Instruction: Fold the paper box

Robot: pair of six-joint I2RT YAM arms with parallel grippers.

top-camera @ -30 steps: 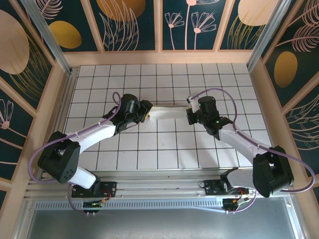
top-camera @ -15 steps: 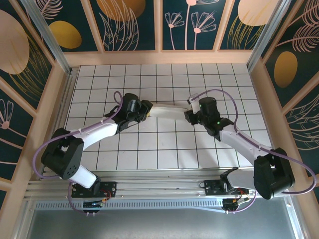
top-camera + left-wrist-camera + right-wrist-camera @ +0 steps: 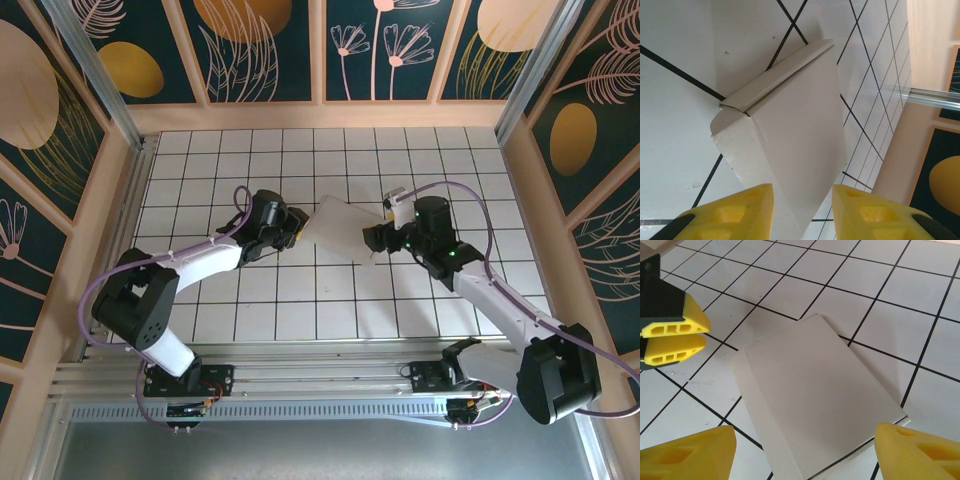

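Note:
The paper box (image 3: 340, 230) is a flattened white cardboard piece with a folded strip along one side. It lies on the tiled floor between the two grippers. My left gripper (image 3: 299, 228) sits at its left corner with the jaws a little apart, and that corner (image 3: 795, 140) points into the gap (image 3: 802, 200) without being pinched. In the right wrist view the box (image 3: 820, 395) lies flat, a short way from the left gripper's yellow fingers (image 3: 672, 335). My right gripper (image 3: 370, 240) hovers over the box's right side, wide open (image 3: 805, 432) and holding nothing.
The white tiled floor (image 3: 300, 320) stretches on all sides of the box. Dark flower-painted panels in pale wooden frames (image 3: 320, 115) close the back and both sides. The aluminium rail (image 3: 320, 365) with the arm bases runs along the near edge.
The box was held stretched between both grippers. Now both have let go, and it lies flat and turned at an angle. The right gripper has opened wide.

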